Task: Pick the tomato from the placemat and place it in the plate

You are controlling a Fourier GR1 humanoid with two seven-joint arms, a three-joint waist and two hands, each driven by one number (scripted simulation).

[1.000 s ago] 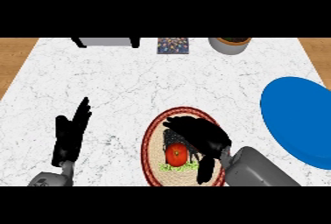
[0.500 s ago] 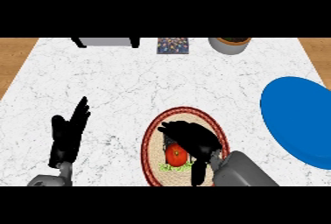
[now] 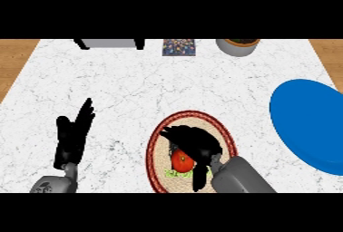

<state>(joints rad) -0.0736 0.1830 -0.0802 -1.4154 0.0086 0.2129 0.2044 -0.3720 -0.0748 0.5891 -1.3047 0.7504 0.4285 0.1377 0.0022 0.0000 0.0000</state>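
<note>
Along your white marble desk (image 3: 167, 86) far edge you see a grey appliance (image 3: 109, 43), a patterned box (image 3: 178, 47), and a pot (image 3: 237, 45).

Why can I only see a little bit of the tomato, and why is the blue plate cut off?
In the head view, the right hand reaches over the tomato on the placemat and hides part of it; also in the head view, the plate runs past the picture's right edge, so only part shows.
</note>
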